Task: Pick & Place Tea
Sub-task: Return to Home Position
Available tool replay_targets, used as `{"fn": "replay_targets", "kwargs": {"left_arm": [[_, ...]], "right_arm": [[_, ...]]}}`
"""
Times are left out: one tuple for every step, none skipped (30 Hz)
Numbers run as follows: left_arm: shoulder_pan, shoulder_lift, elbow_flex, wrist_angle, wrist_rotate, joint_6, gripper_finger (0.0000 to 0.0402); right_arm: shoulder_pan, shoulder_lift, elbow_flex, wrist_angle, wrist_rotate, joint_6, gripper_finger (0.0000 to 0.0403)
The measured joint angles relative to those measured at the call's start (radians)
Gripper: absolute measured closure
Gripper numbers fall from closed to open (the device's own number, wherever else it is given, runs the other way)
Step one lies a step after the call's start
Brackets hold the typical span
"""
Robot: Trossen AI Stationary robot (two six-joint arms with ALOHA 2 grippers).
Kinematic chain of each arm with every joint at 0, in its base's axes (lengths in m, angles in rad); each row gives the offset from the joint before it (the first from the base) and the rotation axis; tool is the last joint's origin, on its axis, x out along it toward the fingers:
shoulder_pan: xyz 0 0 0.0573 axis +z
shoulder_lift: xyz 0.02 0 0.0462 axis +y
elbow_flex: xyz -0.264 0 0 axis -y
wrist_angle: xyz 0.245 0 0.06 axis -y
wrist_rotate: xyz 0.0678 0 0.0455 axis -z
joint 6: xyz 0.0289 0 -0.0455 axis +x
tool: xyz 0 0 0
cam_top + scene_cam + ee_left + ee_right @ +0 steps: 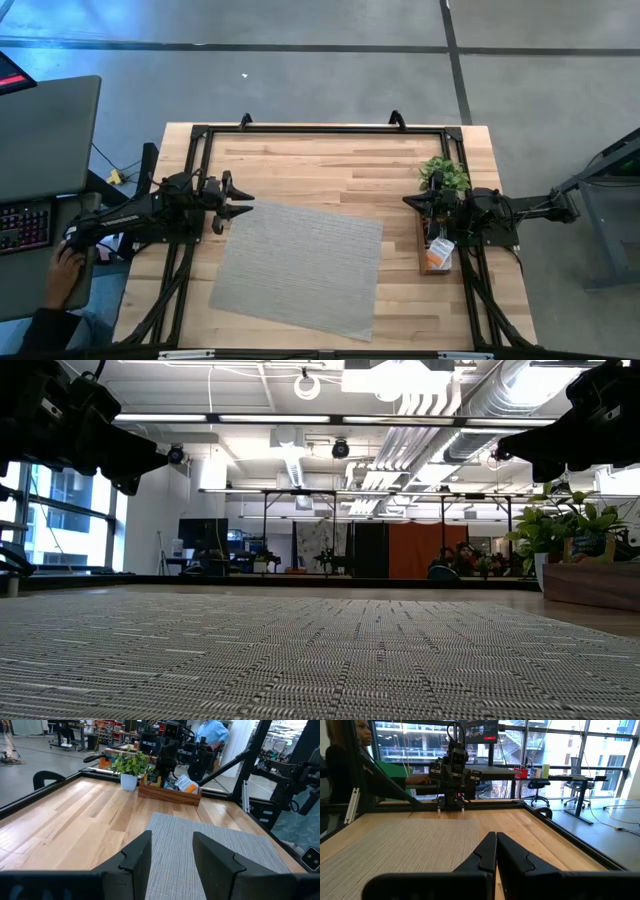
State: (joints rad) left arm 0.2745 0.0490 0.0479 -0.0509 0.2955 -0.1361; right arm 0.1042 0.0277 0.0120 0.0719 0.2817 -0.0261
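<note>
No sachets on the grey mat (300, 265). Tea (438, 256) sitting in the wooden tray (423, 262) at the right edge of the table (300, 150), just beside the potted plant (445, 175). Tray long axis along that edge, with the visible sachets at the end away from the plant. Right gripper (412, 201) raised near the tray's plant end, fingers pressed together, nothing between them, pointing out across the mat, with the tea behind and below the tips. Left gripper (238, 204) raised just off a left-side corner of the mat, fingers spread, empty, well apart from the tray and aimed at it across the mat. Nearer arm by far: right. Judging placing done, only the retreat to rest left. No grasp needed next, just clearing tray and plant on the way back.
</note>
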Motion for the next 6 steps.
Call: {"fn": "replay_targets", "kwargs": {"left_arm": [[0.000, 0.000, 0.000, 0.000, 0.000, 0.000, 0.0260], [0.000, 0.000, 0.000, 0.000, 0.000, 0.000, 0.0260], [0.000, 0.000, 0.000, 0.000, 0.000, 0.000, 0.0260], [0.000, 0.000, 0.000, 0.000, 0.000, 0.000, 0.0260], [0.000, 0.000, 0.000, 0.000, 0.000, 0.000, 0.0260], [0.000, 0.000, 0.000, 0.000, -0.001, 0.000, 0.0260]], "right_arm": [[0.000, 0.000, 0.000, 0.000, 0.000, 0.000, 0.0394], [0.000, 0.000, 0.000, 0.000, 0.000, 0.000, 0.0394], [0.000, 0.000, 0.000, 0.000, 0.000, 0.000, 0.0394], [0.000, 0.000, 0.000, 0.000, 0.000, 0.000, 0.0394], [0.000, 0.000, 0.000, 0.000, 0.000, 0.000, 0.0395], [0.000, 0.000, 0.000, 0.000, 0.000, 0.000, 0.0396]]}}
